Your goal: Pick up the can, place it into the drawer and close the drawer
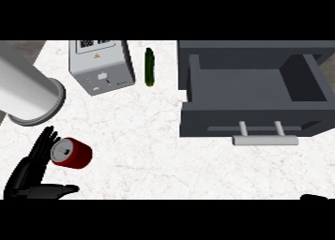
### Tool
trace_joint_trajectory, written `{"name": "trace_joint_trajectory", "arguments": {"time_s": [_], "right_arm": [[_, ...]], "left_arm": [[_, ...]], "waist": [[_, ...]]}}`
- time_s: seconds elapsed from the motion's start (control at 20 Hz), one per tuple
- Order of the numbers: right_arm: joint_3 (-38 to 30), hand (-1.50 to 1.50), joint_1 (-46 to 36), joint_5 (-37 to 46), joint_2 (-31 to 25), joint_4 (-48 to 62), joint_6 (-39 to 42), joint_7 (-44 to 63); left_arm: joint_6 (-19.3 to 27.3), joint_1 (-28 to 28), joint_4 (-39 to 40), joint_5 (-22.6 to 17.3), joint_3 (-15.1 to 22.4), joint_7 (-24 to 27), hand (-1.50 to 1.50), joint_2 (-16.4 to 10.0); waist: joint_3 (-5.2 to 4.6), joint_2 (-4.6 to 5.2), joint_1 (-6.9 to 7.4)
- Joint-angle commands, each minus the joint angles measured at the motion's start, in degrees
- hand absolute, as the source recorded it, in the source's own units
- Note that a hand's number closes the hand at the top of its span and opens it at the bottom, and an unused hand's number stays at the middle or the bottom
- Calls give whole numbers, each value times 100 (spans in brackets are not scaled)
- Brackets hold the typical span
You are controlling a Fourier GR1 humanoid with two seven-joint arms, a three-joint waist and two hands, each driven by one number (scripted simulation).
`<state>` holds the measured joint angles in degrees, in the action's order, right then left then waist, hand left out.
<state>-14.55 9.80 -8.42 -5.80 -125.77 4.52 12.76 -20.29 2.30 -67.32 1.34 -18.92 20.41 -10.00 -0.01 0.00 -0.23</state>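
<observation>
Nearest me, the left hand (30,176) stands open, fingers straight beside the red can (72,153), which stands upright on the counter (156,157), ungripped. I judge the pick-up is in hand: next I must curl round the can and carry it right to the open drawer (218,119); the right hand's (319,198) state I cannot tell.

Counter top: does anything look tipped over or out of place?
No: the red can stands upright beside the open left robot hand. The drawer stands pulled open, as the task needs. Nothing looks spilled.
</observation>
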Motion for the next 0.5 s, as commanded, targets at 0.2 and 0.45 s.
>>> {"name": "trace_joint_trajectory", "arguments": {"time_s": [0.2,0.45], "right_arm": [[207,-150,153,297,217,-539,-46,274],[-33,-150,-10,120,160,-378,16,328]], "left_arm": [[129,-833,1730,79,-181,623,-150,-377],[180,-1138,2940,246,-143,1429,-150,-530]], "waist": [[-2,1,-13],[-3,5,-17]]}}
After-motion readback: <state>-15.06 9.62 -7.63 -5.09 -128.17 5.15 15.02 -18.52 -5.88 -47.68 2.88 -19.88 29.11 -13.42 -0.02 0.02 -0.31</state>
